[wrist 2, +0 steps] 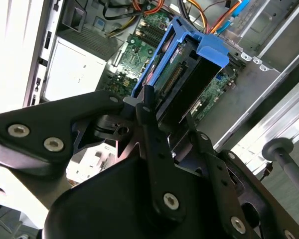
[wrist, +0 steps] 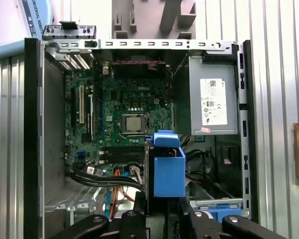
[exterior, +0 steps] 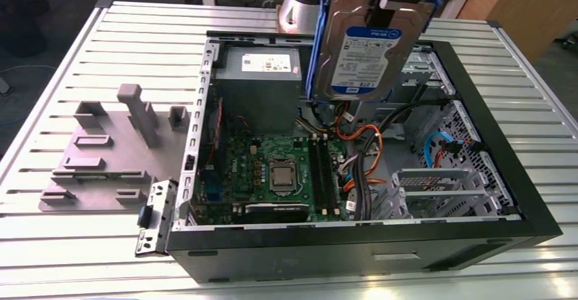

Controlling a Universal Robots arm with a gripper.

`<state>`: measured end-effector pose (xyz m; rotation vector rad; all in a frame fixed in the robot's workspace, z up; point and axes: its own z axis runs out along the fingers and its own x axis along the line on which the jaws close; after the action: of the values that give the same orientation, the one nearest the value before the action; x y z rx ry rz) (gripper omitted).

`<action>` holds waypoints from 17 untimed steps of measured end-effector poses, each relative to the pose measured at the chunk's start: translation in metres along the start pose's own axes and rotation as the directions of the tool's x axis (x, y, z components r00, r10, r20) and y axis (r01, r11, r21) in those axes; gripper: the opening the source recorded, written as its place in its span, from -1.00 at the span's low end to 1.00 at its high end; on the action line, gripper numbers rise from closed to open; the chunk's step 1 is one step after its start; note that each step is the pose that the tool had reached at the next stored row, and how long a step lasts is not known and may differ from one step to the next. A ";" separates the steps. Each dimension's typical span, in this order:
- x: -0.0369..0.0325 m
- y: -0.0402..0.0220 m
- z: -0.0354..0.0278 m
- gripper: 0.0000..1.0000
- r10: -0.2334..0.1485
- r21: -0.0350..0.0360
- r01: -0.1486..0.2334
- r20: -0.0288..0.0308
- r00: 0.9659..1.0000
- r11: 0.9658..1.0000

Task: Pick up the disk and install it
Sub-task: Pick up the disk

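Observation:
The disk (exterior: 369, 46), a silver-grey hard drive with a white-and-blue label in a blue carrier bracket, hangs upright in the air over the back of the open computer case (exterior: 361, 236). My gripper (exterior: 398, 3) is shut on its upper end, with black fingers on either side. In the second wrist view the disk (wrist 2: 187, 74) points down from my gripper (wrist 2: 165, 115) toward the case's inside. In the first wrist view the blue bracket (wrist: 168, 172) sits just past my gripper (wrist: 162, 211), above the motherboard's edge and the cables.
Inside the case are a green motherboard (exterior: 271, 171), a grey power-supply box (exterior: 262, 83), orange and black cables (exterior: 361, 137) and a metal drive cage (exterior: 442, 191). A grey fixture (exterior: 108, 151) stands on the slatted metal table (exterior: 54, 246) at the exterior view's left.

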<state>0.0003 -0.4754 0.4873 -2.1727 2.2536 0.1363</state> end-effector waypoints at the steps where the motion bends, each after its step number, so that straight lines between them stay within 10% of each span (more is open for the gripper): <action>1: 0.0017 -0.0002 -0.0001 -0.30 0.000 0.000 0.000 0.000 1.000 1.000; 17: 0.0316 -0.0040 -0.0019 -0.30 0.000 0.000 0.000 0.000 1.000 1.000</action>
<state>0.0033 -0.5072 0.4869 -2.1726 2.2538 0.1361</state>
